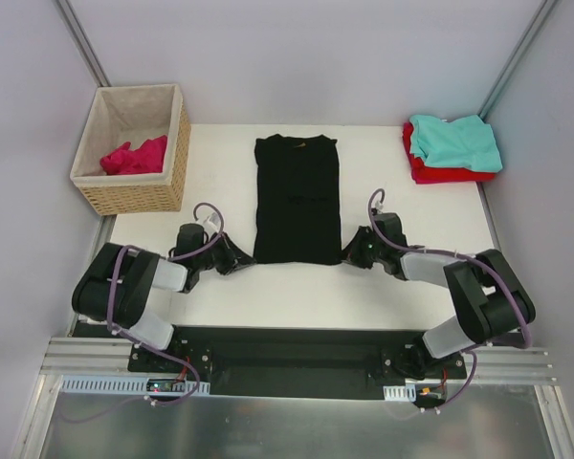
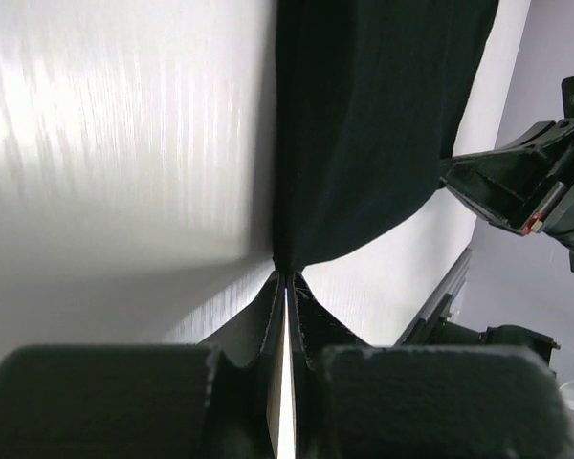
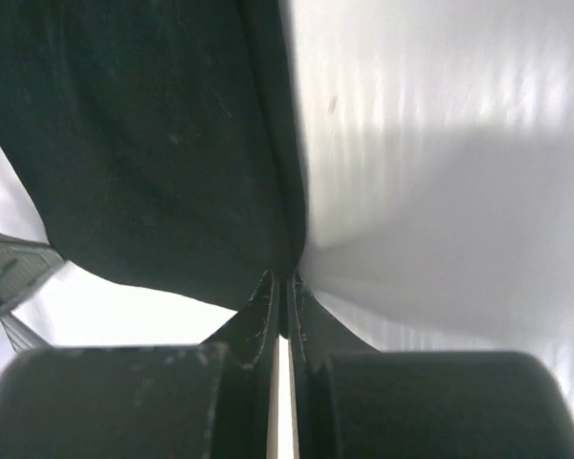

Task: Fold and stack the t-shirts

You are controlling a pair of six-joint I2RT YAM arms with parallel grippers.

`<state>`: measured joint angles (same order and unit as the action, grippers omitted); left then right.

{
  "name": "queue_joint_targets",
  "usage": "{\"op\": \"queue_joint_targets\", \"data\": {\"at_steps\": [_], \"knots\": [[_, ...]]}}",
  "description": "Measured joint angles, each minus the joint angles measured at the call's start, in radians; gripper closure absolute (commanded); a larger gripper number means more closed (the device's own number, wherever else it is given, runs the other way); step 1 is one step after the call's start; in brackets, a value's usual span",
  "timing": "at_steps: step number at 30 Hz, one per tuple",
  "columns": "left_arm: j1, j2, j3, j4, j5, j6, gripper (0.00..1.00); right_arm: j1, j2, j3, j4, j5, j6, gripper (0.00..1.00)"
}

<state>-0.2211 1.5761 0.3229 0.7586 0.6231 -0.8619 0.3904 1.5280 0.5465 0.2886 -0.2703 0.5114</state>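
A black t-shirt [image 1: 298, 196] lies as a long folded strip in the middle of the table. My left gripper [image 1: 250, 258] is shut on its near left corner [image 2: 285, 251]. My right gripper [image 1: 345, 255] is shut on its near right corner [image 3: 285, 258]. Both arms lie low on the table. A teal t-shirt [image 1: 454, 142] sits folded on a red t-shirt [image 1: 438, 173] at the back right. Crumpled inside the wicker basket [image 1: 168, 187] at the back left is a magenta-pink t-shirt [image 1: 134, 157].
The basket stands at the table's back left corner, close to the left arm's side. Grey walls enclose the table on three sides. In the left wrist view the right gripper's body [image 2: 531, 182] shows beyond the black cloth.
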Motion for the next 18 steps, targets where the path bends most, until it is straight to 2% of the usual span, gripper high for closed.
{"op": "queue_joint_targets", "data": {"at_steps": [4,8,14,18], "knots": [[-0.01,-0.157,-0.077,-0.062,-0.012,0.0,1.0,0.065,-0.08,-0.07,-0.005,0.016,0.005,0.99],[-0.035,-0.325,-0.145,-0.131,-0.033,0.0,1.0,0.18,-0.204,-0.146,-0.054,0.078,0.016,0.99],[-0.107,-0.727,-0.219,-0.389,-0.093,0.007,1.0,0.435,-0.524,-0.216,-0.29,0.258,0.06,0.99],[-0.154,-1.015,-0.225,-0.571,-0.132,0.006,1.0,0.554,-0.756,-0.215,-0.459,0.383,0.103,0.99]]}}
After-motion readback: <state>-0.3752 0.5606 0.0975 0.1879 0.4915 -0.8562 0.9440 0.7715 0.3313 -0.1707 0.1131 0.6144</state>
